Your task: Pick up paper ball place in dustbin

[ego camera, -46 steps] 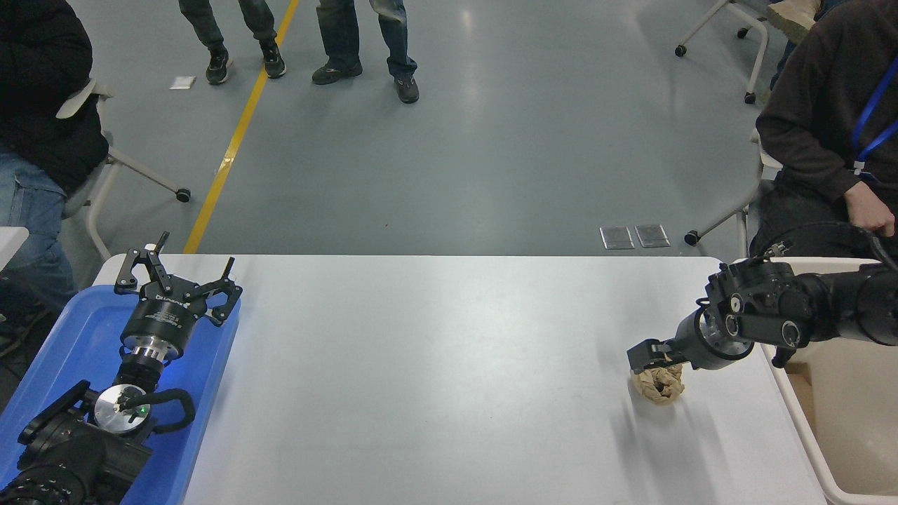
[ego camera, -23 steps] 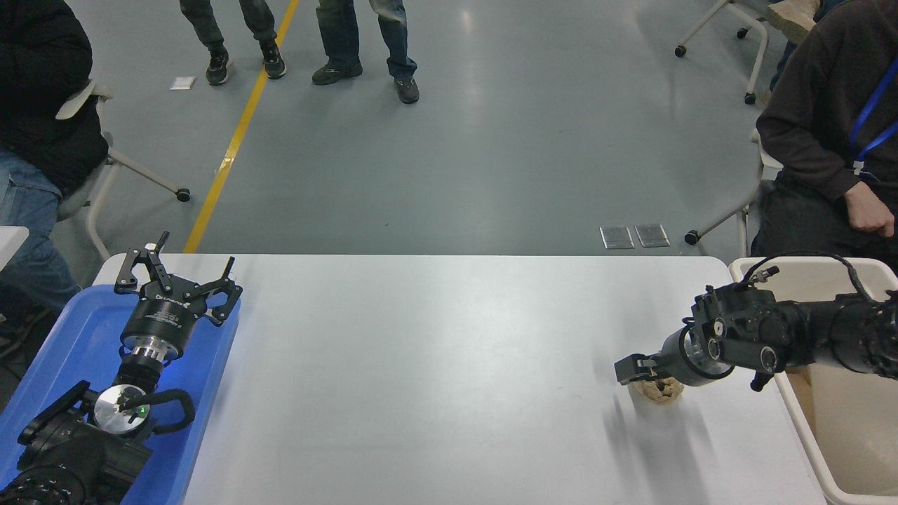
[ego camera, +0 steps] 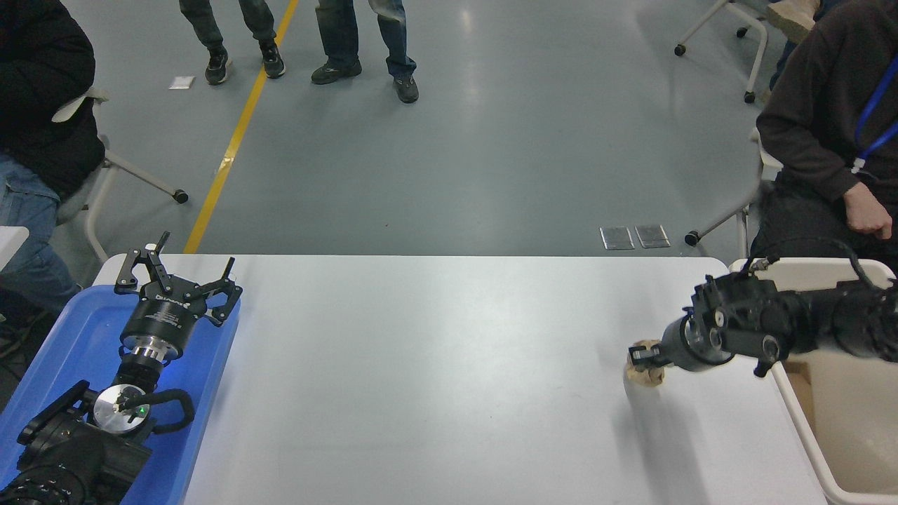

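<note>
Your right gripper [ego camera: 642, 356] is pinching the paper ball [ego camera: 647, 369] at the right of the frame, the wad looking just clear of the white table [ego camera: 435, 365], so you are likely carrying out the lift. Next, you are swinging it right over the dustbin [ego camera: 842, 414] at the lower right edge before releasing. Your left gripper [ego camera: 177, 277] is sitting spread above the blue tray [ego camera: 63, 351] at lower left.
</note>
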You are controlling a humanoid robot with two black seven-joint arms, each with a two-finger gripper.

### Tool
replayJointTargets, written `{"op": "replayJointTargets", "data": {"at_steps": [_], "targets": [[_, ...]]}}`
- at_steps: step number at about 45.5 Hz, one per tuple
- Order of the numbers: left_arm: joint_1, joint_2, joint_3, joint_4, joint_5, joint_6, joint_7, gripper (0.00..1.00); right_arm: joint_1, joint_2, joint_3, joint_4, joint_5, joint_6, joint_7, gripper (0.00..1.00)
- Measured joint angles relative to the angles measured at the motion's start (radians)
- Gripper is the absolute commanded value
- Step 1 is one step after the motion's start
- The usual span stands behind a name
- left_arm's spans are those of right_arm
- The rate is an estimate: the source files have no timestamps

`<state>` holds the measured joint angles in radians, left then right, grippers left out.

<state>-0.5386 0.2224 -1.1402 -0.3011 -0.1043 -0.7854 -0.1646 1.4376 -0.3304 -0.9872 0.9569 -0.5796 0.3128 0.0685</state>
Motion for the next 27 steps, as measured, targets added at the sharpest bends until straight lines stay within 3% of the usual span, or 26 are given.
{"op": "replayJointTargets", "data": {"at_steps": [12,27], "targets": [[0.000,0.000,0.000,0.000,0.000,0.000,0.001,0.99,0.516,-0.048,-0.256,0.315,0.060,0.102,0.045,0.00],[0.000,0.000,0.000,0.000,0.000,0.000,0.001,0.99,0.952,-0.058,-0.372,0.477,0.078,0.331,0.115,0.00]]}}
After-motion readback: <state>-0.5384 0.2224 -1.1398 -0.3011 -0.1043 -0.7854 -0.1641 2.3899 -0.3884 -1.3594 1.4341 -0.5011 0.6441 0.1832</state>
